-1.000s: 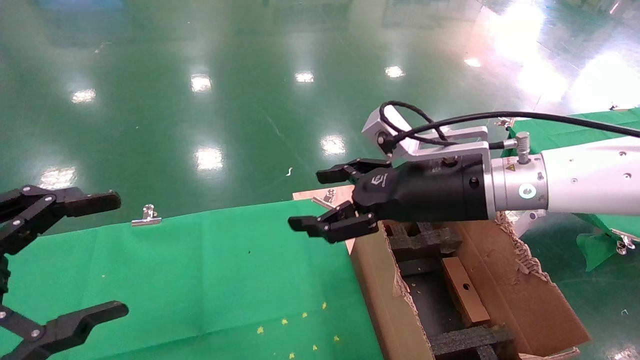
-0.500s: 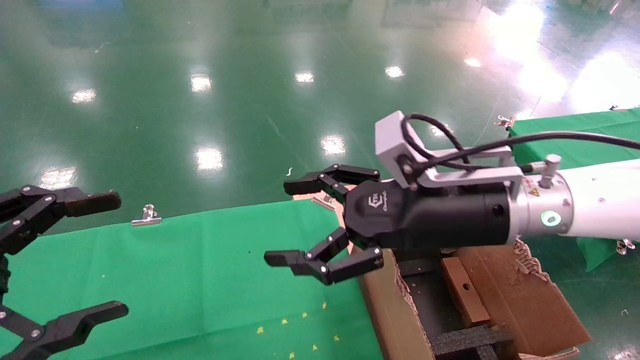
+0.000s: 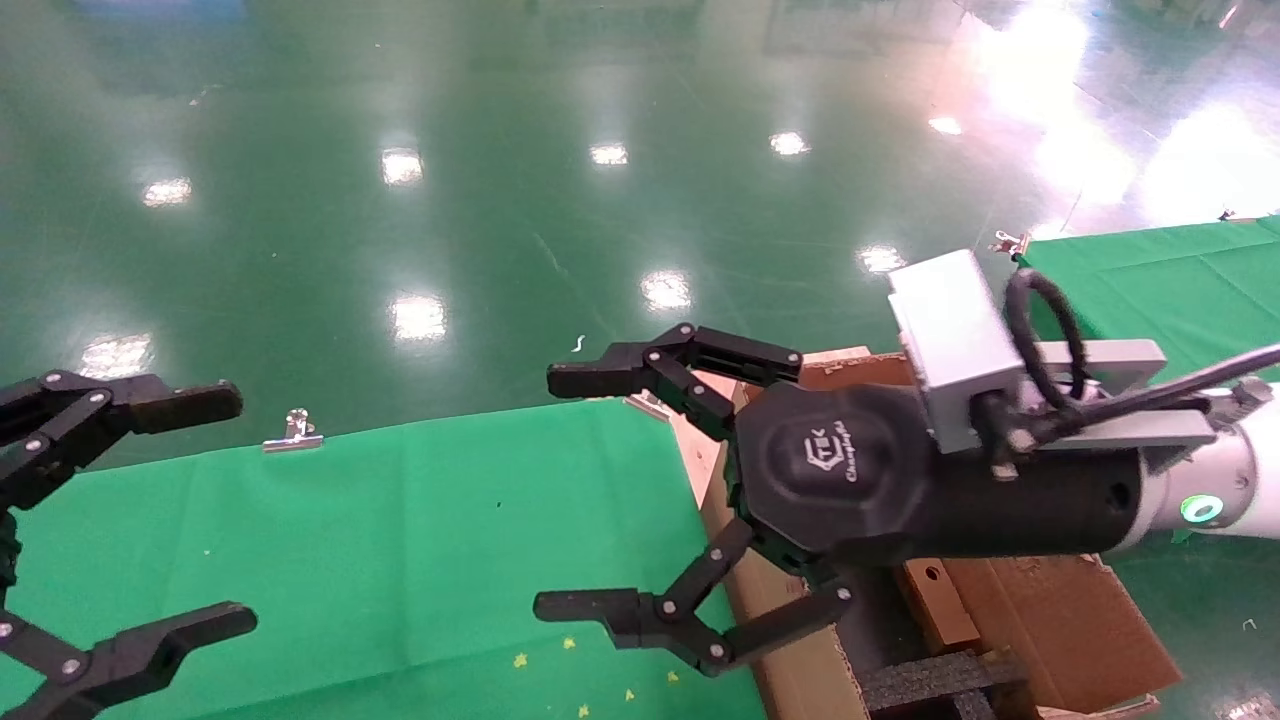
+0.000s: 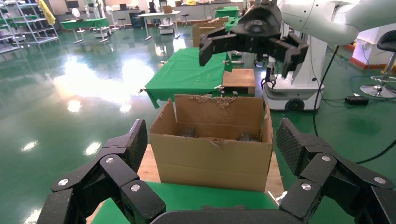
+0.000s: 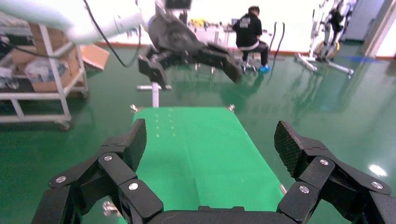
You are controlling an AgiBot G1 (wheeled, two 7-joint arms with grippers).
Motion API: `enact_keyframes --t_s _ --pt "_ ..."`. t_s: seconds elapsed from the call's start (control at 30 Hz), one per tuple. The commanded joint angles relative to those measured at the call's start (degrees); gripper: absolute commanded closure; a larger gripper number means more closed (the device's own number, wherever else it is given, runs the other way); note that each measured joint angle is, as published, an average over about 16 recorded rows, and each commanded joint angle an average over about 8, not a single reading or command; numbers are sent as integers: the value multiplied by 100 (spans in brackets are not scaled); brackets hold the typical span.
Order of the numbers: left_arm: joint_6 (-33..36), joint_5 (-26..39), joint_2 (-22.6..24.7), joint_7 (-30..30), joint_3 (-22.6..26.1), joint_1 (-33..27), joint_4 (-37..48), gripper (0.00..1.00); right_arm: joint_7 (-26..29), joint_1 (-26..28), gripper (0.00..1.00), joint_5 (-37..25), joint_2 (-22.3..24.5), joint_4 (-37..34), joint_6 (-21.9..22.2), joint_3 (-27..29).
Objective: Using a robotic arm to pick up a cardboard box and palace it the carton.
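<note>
Cardboard box (image 3: 935, 590) sits in carton (image 3: 1050, 610), just behind/below right end effector (image 3: 570, 490), fingers spread, empty.

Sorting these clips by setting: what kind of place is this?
Probably a robotics lab or test hall. It has a glossy green floor, several green-covered tables, a shelving cart stacked with boxes, and a seated person at the back. The carton stands on one table.

My right pincer (image 3: 570, 490): black multi-link fingers with silver screws, white logo on the housing. Grey camera box (image 3: 950, 335) and looped black cable (image 3: 1040, 330) at the wrist; green ring light (image 3: 1197, 509). Left pincer (image 3: 215, 510): all black.
</note>
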Motion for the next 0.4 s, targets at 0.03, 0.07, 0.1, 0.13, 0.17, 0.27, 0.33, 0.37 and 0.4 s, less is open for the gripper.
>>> enact_keyframes --t_s 0.03,0.07,0.1,0.13,0.17,0.27,0.33,0.37,0.4 --pt "-1 0 0 0 0 1 1 0 -120 -112 0 80 -25 -11 -108 159" --pt "-1 0 0 0 0 1 1 0 -136 -131 0 97 -30 -13 -127 186" --pt "-1 0 0 0 0 1 1 0 -132 -135 0 102 -31 -14 -131 191" --pt "-1 0 0 0 0 1 1 0 -124 -131 0 101 -31 -14 -127 184" --pt "-1 0 0 0 0 1 1 0 -116 -123 0 96 -30 -14 -120 172" --pt "-1 0 0 0 0 0 1 0 -92 -96 0 79 -25 -12 -93 132" --pt "-1 0 0 0 0 0 1 0 -82 -83 0 68 -22 -11 -81 114" --pt "-1 0 0 0 0 0 1 0 -79 -79 0 64 -21 -11 -77 108" --pt "-1 0 0 0 0 0 1 0 -76 -75 0 61 -20 -10 -73 102"
